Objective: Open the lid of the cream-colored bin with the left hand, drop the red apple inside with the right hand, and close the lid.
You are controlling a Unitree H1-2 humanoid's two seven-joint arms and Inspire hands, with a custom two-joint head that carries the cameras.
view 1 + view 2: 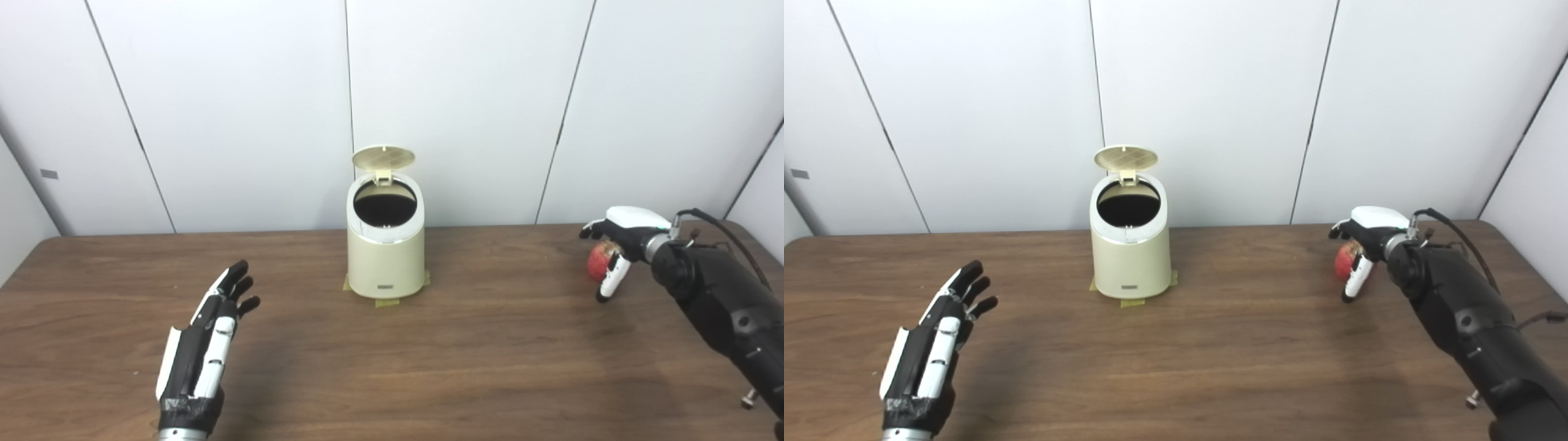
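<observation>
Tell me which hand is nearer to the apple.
Right. The right hand is wrapped over the apple at the table's far right; the left hand hovers open across the table, in front and left of the bin.

Two head cameras side by side — look down, forward over table (392,367); views overlap almost fully.

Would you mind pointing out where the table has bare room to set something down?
Widest bare patch: the table front, between the left hand and the right arm. Also bare: either side of the cream-colored bin, its lid up. Crowded: the far right, where the right hand wraps the red apple.
</observation>
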